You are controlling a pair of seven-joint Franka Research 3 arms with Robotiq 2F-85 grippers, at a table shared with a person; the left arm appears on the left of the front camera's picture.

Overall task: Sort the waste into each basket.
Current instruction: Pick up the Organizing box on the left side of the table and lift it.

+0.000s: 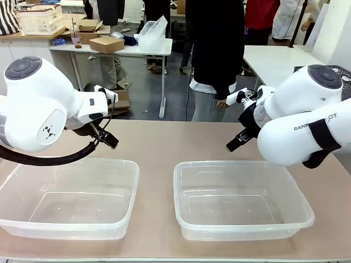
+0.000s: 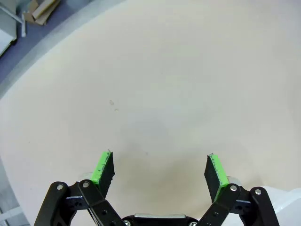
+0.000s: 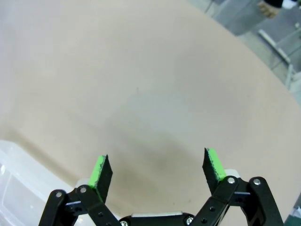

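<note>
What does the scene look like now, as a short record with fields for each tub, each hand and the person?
left tub: see-through, nothing inside
right tub: see-through, nothing inside
left hand: open, holds nothing, over the table beyond the left tub
right hand: open, holds nothing, over the table beyond the right tub
person: stands at the far side

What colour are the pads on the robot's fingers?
Bright green pads; the left wrist view shows them best.
</note>
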